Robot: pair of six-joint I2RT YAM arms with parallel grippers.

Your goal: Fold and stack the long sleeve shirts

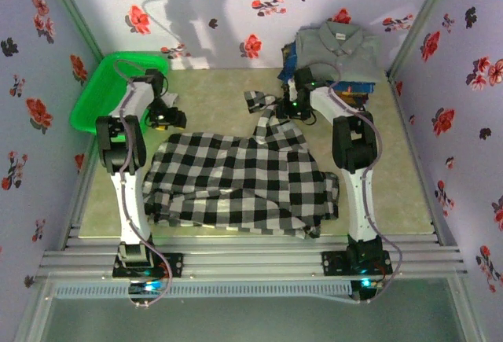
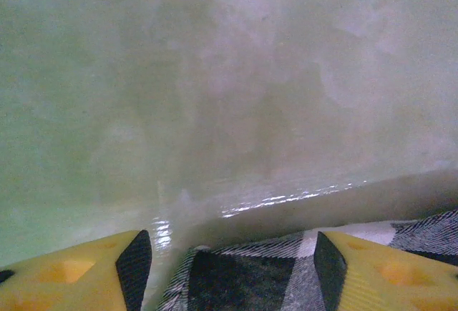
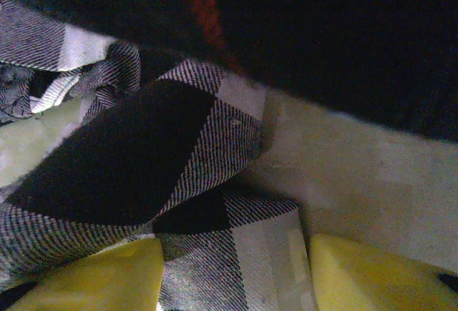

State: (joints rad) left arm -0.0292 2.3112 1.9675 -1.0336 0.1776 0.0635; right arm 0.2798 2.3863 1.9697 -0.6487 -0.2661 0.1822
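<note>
top view: black-and-white checked shirt (image 1: 236, 181) lying spread on the bench (image 1: 212, 94), grey shirt (image 1: 338, 43) sitting folded at back right. left wrist: left jaws standing apart, straddling the checked edge. right wrist: right jaws standing apart over bunched checked cloth. soft, light, floppy, so probably wanting an edge pinch.
</note>
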